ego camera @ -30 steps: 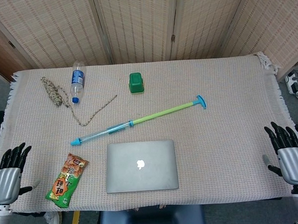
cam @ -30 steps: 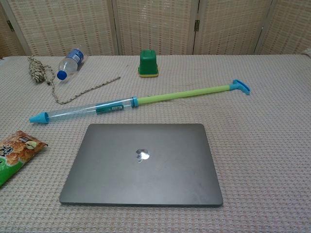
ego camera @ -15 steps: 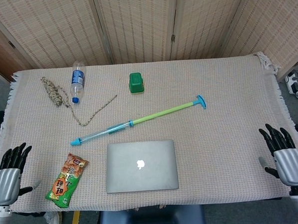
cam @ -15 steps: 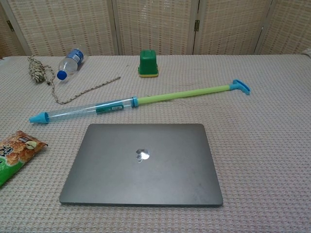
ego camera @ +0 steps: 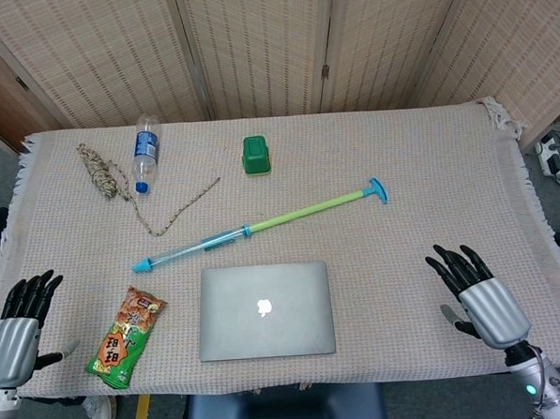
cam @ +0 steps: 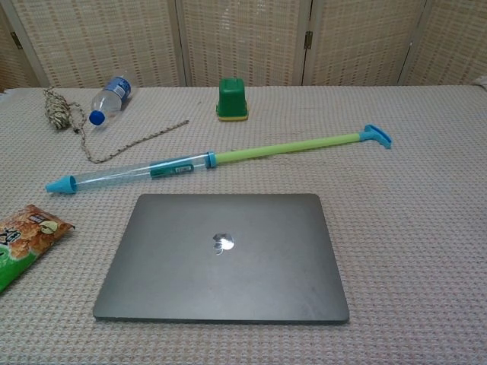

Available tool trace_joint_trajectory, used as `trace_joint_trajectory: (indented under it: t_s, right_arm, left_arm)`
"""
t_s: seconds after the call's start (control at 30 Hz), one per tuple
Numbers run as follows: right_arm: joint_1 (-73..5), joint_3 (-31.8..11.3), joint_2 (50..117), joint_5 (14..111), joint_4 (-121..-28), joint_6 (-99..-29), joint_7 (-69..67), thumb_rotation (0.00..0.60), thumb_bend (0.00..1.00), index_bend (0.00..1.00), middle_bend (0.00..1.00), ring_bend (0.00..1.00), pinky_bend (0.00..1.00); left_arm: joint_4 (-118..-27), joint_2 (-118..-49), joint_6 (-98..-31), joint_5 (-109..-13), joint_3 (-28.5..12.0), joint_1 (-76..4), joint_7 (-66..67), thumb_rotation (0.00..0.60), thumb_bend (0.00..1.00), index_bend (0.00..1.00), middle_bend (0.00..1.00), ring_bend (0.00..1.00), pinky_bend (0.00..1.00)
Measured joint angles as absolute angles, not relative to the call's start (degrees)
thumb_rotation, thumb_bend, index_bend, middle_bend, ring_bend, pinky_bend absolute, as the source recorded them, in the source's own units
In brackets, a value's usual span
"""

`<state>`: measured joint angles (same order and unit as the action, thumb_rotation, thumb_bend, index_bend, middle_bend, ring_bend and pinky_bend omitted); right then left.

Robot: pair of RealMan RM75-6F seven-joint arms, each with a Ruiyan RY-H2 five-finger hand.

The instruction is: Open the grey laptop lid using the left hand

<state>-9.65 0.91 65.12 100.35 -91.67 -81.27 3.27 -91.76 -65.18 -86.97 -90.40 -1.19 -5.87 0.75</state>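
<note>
The grey laptop (ego camera: 266,310) (cam: 222,255) lies flat with its lid down at the front middle of the table. My left hand (ego camera: 18,323) hovers at the table's front left edge with its fingers spread, well left of the laptop and holding nothing. My right hand (ego camera: 479,299) hangs over the front right of the table, fingers spread and empty, a good way right of the laptop. Neither hand shows in the chest view.
A green snack bag (ego camera: 127,337) lies between my left hand and the laptop. A long blue-and-green water pump toy (ego camera: 258,227) runs slantwise just behind the laptop. Further back are a green cup (ego camera: 256,155), a water bottle (ego camera: 144,151) and a rope coil (ego camera: 100,172).
My right hand has moved left from the table's right edge, inward over the cloth. The left hand and the laptop have stayed put.
</note>
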Motion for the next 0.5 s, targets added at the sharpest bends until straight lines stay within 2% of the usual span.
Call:
trace_joint_trajectory:
  t_s: [0.27,0.5]
  right_arm:
    - [-9.80,1.54,65.44,100.08,-91.61,-81.17,3.45,0.600,0.40,0.00,0.00,0.11,0.01]
    - [-9.22,1.85,65.59,99.75,-90.85,-82.24,3.28,0.600,0.40,0.00,0.00,0.11,0.01]
  left_arm:
    - [-92.97,-64.90,-85.52,-94.08,-0.74,-7.92,-1.33,0.600,0.18,0.11,0.09,0.07,0.00]
    - [-95.89,-65.49,-79.74,-102.50,-0.62,-15.48,-1.88,0.600,0.18,0.10,0.09,0.07,0.00]
